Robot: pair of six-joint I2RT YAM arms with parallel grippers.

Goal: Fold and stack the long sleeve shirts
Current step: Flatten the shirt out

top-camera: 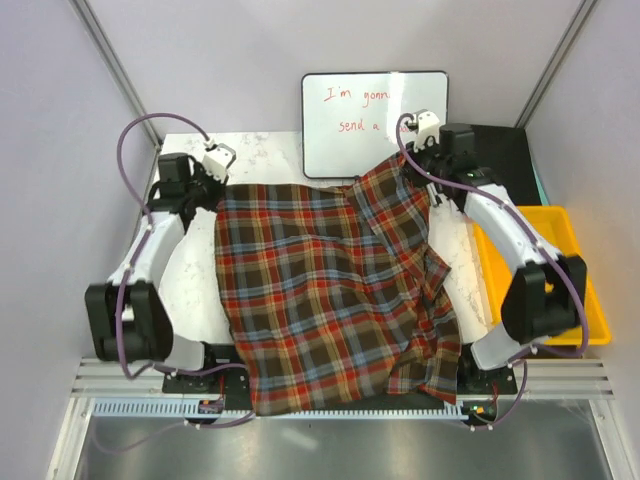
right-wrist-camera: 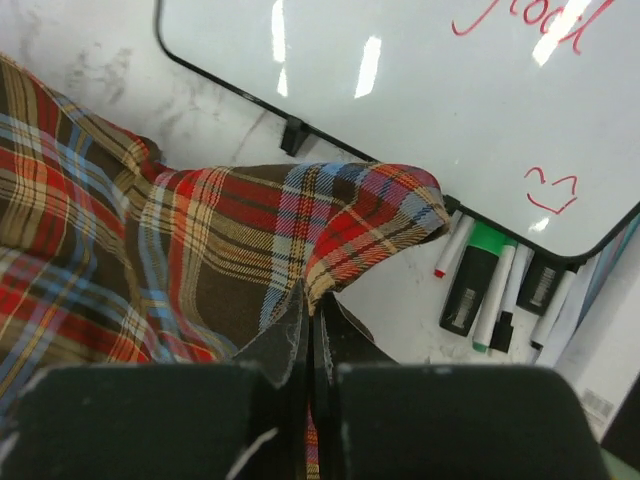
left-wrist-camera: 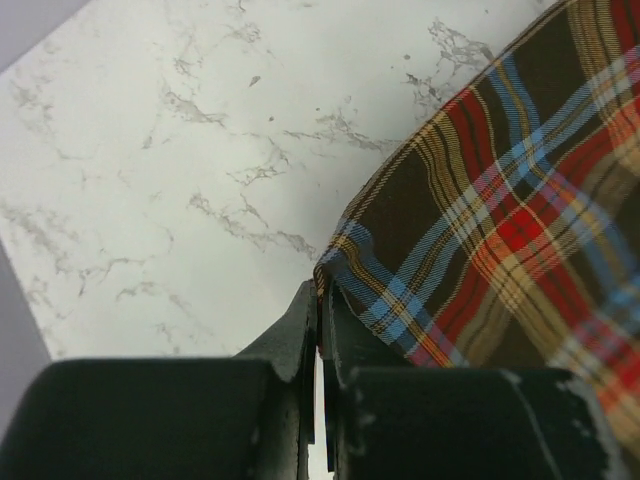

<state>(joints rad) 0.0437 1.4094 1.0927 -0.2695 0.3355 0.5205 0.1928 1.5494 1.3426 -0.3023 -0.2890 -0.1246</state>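
Note:
One plaid flannel shirt point(top-camera: 330, 290) in red, brown and blue checks lies spread over the table, its near edge hanging off the front. My left gripper point(top-camera: 218, 180) is shut on the shirt's far left corner point(left-wrist-camera: 345, 262), the jaws pinched on the hem point(left-wrist-camera: 322, 290). My right gripper point(top-camera: 425, 150) is shut on the far right corner, lifted beside the whiteboard; in the right wrist view the cloth point(right-wrist-camera: 330, 235) folds up out of the closed jaws point(right-wrist-camera: 312, 300). The right side of the shirt is bunched and wrinkled.
A whiteboard point(top-camera: 375, 122) with red writing lies at the back, with markers point(right-wrist-camera: 480, 285) along its edge. A yellow plastic bin point(top-camera: 560, 290) stands at the right. Marble tabletop point(left-wrist-camera: 180, 170) shows to the left of the shirt.

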